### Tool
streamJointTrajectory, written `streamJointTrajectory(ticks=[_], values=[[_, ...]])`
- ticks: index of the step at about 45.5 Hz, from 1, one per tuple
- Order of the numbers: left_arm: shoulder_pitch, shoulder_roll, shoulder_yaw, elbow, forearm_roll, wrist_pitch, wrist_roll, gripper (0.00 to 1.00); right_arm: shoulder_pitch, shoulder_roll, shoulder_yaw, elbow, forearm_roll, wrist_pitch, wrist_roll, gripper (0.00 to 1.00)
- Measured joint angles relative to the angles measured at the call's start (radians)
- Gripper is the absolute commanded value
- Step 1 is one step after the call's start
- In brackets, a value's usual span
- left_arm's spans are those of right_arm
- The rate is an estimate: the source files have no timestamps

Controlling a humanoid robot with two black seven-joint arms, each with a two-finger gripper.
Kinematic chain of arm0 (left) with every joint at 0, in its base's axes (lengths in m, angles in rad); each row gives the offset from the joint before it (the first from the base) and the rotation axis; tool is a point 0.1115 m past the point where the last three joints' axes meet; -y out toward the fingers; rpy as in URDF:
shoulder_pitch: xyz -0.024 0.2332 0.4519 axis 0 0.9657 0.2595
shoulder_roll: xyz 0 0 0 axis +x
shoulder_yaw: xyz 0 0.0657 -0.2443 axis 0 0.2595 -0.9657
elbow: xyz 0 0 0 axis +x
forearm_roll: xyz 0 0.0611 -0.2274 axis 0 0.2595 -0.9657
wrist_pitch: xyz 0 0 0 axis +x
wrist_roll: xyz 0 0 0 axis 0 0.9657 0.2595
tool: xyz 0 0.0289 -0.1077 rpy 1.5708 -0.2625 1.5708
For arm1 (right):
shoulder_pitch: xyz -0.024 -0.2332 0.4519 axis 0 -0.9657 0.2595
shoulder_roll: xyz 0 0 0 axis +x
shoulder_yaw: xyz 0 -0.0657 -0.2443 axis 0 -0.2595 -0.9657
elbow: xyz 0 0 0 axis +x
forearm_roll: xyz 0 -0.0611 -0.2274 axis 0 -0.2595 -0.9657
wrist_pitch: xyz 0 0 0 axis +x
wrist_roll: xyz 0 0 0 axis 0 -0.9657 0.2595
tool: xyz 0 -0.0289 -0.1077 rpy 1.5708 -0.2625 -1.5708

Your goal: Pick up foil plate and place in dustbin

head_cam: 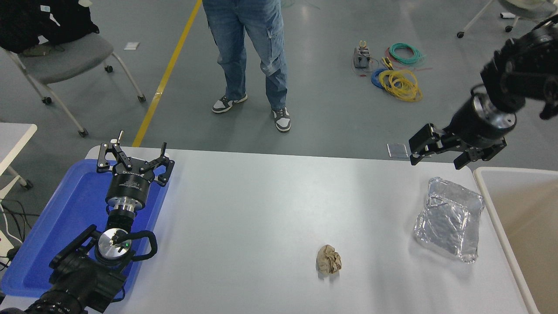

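Overhead, the right gripper (438, 157) is hanging with jaws spread wide, beyond the foil plate (449, 218), which is lying on the desk (261, 218) just beside the dustbin (492, 209).

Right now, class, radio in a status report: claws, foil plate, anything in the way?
Right claw open, above table's far right edge. Left claw open, parked over blue plastic tray. Crinkled silver foil plate untouched beside off-white dustbin. Nothing blocking.
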Motion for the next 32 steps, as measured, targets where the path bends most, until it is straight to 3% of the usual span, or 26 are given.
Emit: streamJointTrajectory(ticks=[17, 32], values=[[0.000, 0.000, 0.000, 0.000, 0.000, 0.000, 0.000, 1.00, -0.269, -0.150, 0.025, -0.165, -0.030, -0.155, 0.002, 1.00], [0.000, 0.000, 0.000, 0.000, 0.000, 0.000, 0.000, 1.00, -0.500, -0.202, 0.135, -0.285, -0.028, -0.301, 0.002, 1.00]])
